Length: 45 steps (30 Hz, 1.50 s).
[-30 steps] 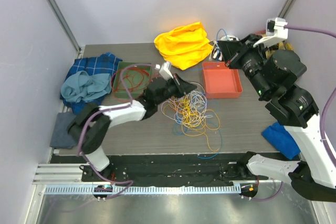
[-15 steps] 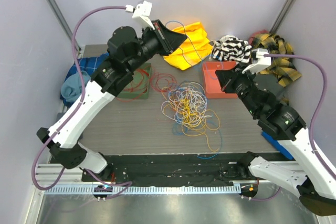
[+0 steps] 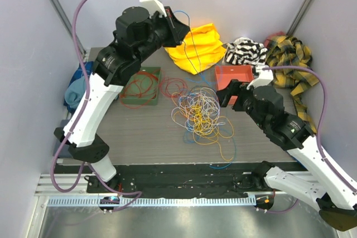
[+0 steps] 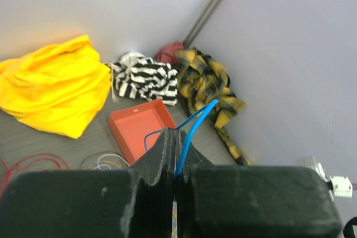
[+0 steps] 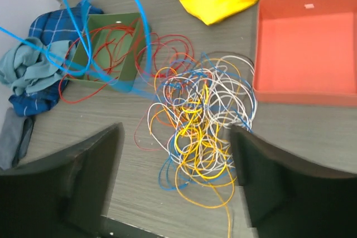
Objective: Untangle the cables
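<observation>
The cables (image 3: 201,115) lie in a loose tangle of yellow, white, orange and blue loops at the table's middle. My left gripper (image 3: 179,29) is raised high above the back of the table, shut on a blue cable (image 4: 195,122) that hangs from it down to the pile (image 3: 192,59). In the right wrist view this blue cable (image 5: 129,32) shows as a blurred arc over the green tray. My right gripper (image 5: 175,135) hovers open above the tangle's back-right side, nothing between its fingers (image 5: 95,176). Red cables (image 3: 139,85) lie coiled in and beside a green tray (image 3: 125,103).
An orange tray (image 3: 242,71) stands right of the tangle, partly behind my right arm. Along the back lie a yellow cloth (image 3: 198,45), a striped cloth (image 3: 245,51) and a yellow plaid cloth (image 3: 290,54). Blue cloths (image 3: 75,90) sit left of the green tray.
My left arm rose from above the table to high at the back, drawing a blue cable up. My right arm swung down from the back right to over the tangle, and its gripper opened.
</observation>
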Each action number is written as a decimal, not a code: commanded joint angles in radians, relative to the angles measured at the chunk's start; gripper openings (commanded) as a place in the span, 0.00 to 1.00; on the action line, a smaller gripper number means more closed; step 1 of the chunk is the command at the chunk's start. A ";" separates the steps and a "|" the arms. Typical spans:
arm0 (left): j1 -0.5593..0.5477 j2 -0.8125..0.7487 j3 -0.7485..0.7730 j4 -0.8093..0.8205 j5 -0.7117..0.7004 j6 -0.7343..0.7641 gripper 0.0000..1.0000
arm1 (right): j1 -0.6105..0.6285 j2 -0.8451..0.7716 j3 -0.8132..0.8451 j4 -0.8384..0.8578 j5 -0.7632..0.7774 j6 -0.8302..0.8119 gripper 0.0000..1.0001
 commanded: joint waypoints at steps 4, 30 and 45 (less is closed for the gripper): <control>0.003 -0.009 0.079 0.022 -0.141 0.115 0.00 | 0.005 -0.058 0.015 -0.081 0.134 -0.013 1.00; -0.010 0.032 0.157 0.016 -0.081 0.160 0.00 | 0.015 0.179 -0.158 0.333 -0.028 -0.166 0.93; -0.012 -0.002 0.117 0.022 -0.054 0.141 0.00 | 0.014 0.480 -0.158 0.384 0.255 -0.131 0.66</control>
